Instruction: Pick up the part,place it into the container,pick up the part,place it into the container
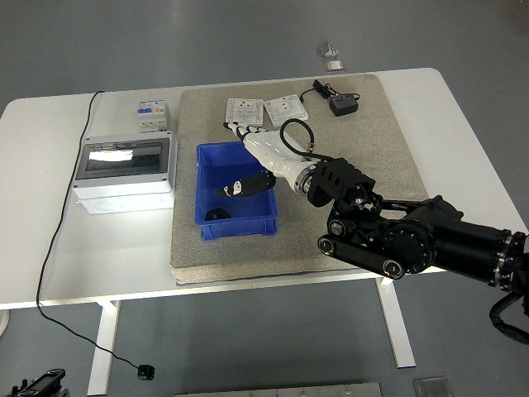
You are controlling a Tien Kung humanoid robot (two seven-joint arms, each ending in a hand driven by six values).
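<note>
On the white tabletop, blue container sits on the grey mat within reach, my right hand over it with fingers spread empty, black part lying inside.

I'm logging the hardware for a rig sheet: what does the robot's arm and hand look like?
Mostly the right arm shows: bulky black segments with round joint housings and silver bolt-like discs. Its right hand has a white shell with black fingers, and a black cable loops over the wrist.
</note>
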